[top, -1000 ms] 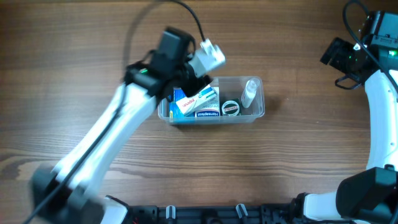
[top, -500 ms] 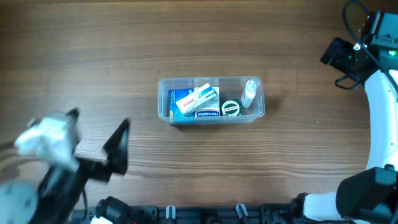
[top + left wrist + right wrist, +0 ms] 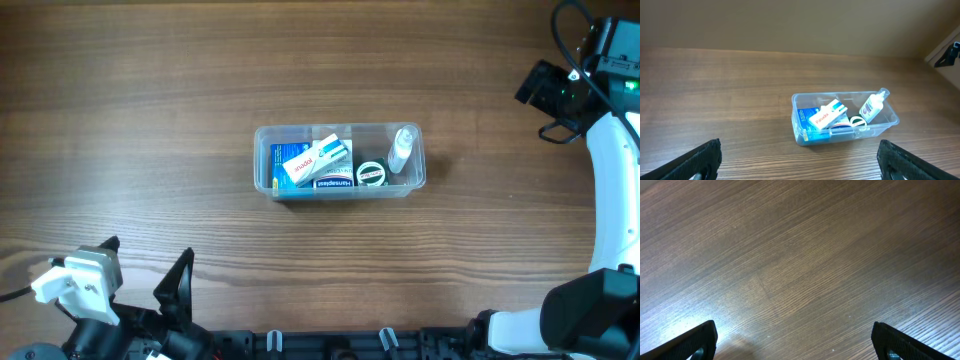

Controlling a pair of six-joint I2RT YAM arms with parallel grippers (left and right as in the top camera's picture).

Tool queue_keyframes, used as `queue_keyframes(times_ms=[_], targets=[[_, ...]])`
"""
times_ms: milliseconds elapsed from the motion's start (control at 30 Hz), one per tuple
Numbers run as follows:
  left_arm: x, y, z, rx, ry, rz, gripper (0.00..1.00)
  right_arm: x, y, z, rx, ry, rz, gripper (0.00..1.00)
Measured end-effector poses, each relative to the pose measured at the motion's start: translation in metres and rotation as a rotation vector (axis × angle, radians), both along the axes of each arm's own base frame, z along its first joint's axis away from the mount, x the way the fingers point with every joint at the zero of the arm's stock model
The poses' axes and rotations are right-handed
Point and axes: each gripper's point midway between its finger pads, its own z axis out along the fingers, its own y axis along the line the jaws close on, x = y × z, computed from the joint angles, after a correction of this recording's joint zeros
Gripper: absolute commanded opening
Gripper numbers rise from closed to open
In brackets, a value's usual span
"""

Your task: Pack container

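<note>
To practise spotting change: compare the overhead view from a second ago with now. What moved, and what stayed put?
The left gripper withdrew from over the container to the near left, and is now open and empty. The container, the boxes and bottle in it, and the right arm stayed put.

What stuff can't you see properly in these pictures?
- Overhead: the blue box lies partly under the white box, and its label is too small to read.
- Overhead: the arm behind the left gripper is cut off by the bottom edge.
- Left wrist: the round tin is partly hidden by the container wall.
- Right wrist: only the table shows above the right gripper; the container is out of view.
</note>
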Motion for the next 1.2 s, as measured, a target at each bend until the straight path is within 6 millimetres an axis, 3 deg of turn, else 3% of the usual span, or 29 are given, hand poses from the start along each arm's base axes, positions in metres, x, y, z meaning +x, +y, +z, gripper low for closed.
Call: queue_keyframes(times_ms=[133,267,367,467,667,967,1133,1200], targets=[[0.0,-0.001,-0.009,0.009,0.025,-0.008,1.0,0.0,0.0,0.0,0.0,0.0,0.0,1.0],[0.035,-0.022,-0.023,-0.05,-0.071,-0.014,1.0,0.0,0.0,0.0,0.0,-0.001,0.0,1.0],[0.073,-0.048,-0.066,-0.083,-0.107,-0.041,1.0,0.0,0.0,0.0,0.0,0.0,0.0,1.0],[0.098,-0.069,-0.087,-0.149,-0.215,-0.082,1.0,0.0,0.0,0.0,0.0,0.001,0.0,1.0],[0.109,-0.086,-0.148,-0.156,-0.198,-0.139,1.0,0.0,0.0,0.0,0.0,0.001,0.0,1.0],[0.11,-0.071,-0.174,-0.168,-0.2,-0.119,1.0,0.0,0.0,0.0,0.0,0.001,0.0,1.0],[0.11,-0.06,-0.204,-0.156,-0.157,-0.082,1.0,0.0,0.0,0.0,0.0,0.002,0.0,1.0],[0.113,-0.046,-0.197,-0.159,-0.195,-0.031,1.0,0.0,0.0,0.0,0.0,0.001,0.0,1.0]])
